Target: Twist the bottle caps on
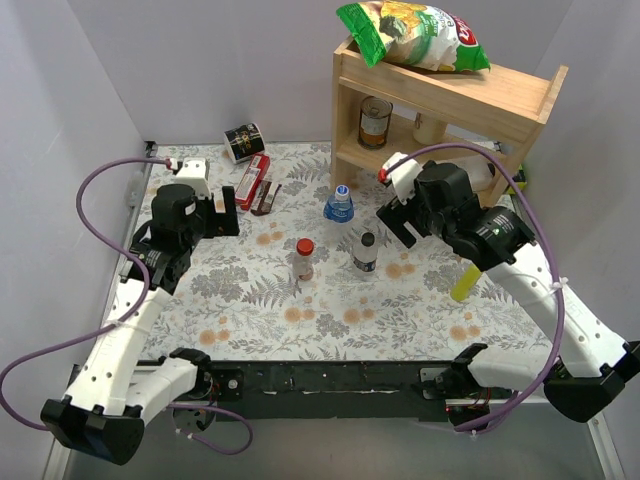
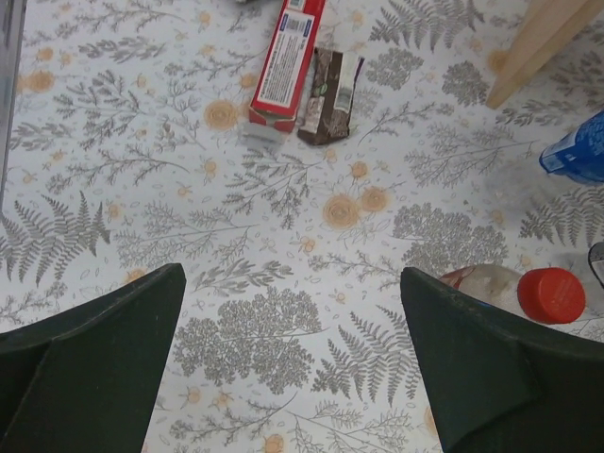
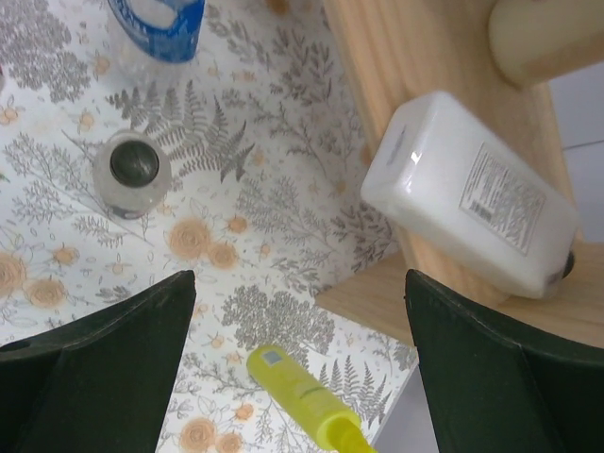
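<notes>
Plastic bottles, three in number, stand upright near the middle of the floral tabletop. The far edge in the top view is taken as 12 o'clock.

- The tan-label bottle stands at the centre and carries the red cap.
- The dark-label bottle stands at its 3 o'clock and carries the black cap.
- The blue-label bottle stands at 1 o'clock of the tan-label bottle and carries the blue-and-white cap.

Each cap sits on its bottle's neck; whether any is threaded tight cannot be told. The bottles stand apart from one another.

The left gripper hangs at 10 o'clock of the tan-label bottle, well apart from it. Its fingers are spread wide and hold nothing. The right gripper hangs at 2 o'clock of the dark-label bottle, near it but not touching. Its fingers are also spread wide and hold nothing.

Other items:
- A red box and a dark packet lie side by side at 1 o'clock of the left gripper.
- A dark can lies on its side near the far edge.
- A wooden shelf occupies the 1 o'clock corner. It has a chip bag on top, a tin on its middle board and a white jug lying on the same board.
- A yellow squeeze bottle is on the tabletop between 3 and 4 o'clock of the dark-label bottle, beside the right arm.
</notes>
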{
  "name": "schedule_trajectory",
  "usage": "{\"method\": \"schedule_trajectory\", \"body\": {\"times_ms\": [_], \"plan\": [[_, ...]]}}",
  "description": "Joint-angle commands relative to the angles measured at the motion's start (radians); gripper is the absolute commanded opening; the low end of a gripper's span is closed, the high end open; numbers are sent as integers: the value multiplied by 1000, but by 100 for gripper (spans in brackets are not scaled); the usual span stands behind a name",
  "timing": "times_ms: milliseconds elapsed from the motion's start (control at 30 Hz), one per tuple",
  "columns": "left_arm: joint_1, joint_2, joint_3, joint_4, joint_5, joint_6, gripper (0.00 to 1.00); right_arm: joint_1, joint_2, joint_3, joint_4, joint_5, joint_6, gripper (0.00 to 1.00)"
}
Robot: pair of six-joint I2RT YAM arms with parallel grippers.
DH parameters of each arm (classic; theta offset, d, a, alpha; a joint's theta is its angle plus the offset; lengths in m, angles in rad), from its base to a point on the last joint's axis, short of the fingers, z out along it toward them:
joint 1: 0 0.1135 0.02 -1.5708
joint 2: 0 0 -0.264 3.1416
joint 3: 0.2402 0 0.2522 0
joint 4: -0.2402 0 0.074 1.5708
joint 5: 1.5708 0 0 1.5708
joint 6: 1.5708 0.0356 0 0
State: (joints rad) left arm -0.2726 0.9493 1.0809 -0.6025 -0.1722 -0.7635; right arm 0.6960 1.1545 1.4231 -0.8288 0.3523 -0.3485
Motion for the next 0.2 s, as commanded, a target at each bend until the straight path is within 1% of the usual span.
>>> {"method": "schedule_trajectory", "body": {"times_ms": [0,167], "plan": [[9,-27,8,-69,-38,-28,98,-59,-44,-29,2,-45,20,98],[7,-33,27,-72,-70,-2,98,-131,-30,19,0,-148,48,98]]}}
